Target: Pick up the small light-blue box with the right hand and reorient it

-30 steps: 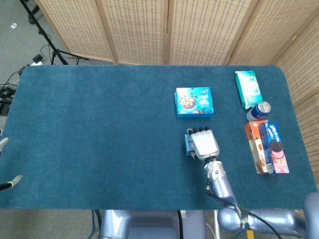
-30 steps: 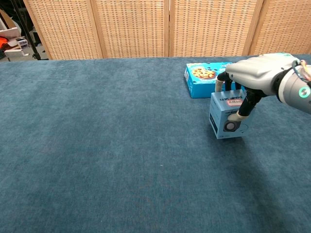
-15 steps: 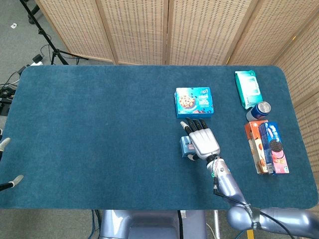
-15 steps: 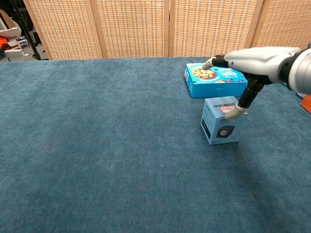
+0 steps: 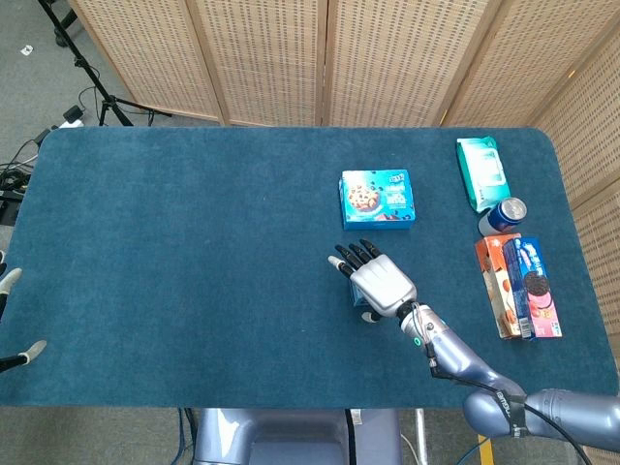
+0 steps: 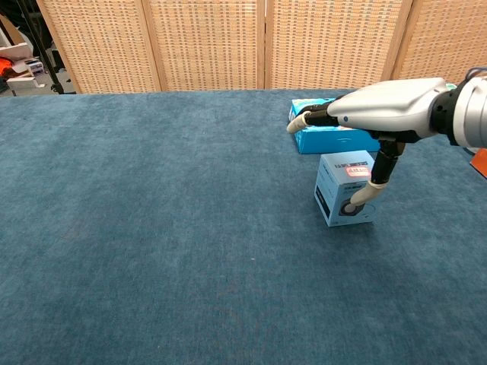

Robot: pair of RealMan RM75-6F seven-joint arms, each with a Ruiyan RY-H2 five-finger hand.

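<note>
Bare tabletop (image 5: 194, 242) lies open to my left; the cookie box (image 5: 377, 199) stands near, just beyond my right hand (image 5: 381, 284).

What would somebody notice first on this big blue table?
Probably the silver right hand, fingers stretched flat above the small light-blue box, which stands on the carpet near the table's front right. Just behind sits a cookie box, and snack boxes line the right edge.

From the head view the right hand (image 5: 381, 284) covers nearly all of the little blue box (image 5: 367, 312), only a sliver peeks out. Chest view cuts the arm off at the right edge, and the hand blocks part of the cookie box (image 6: 335, 138). Box print's too small to read.
</note>
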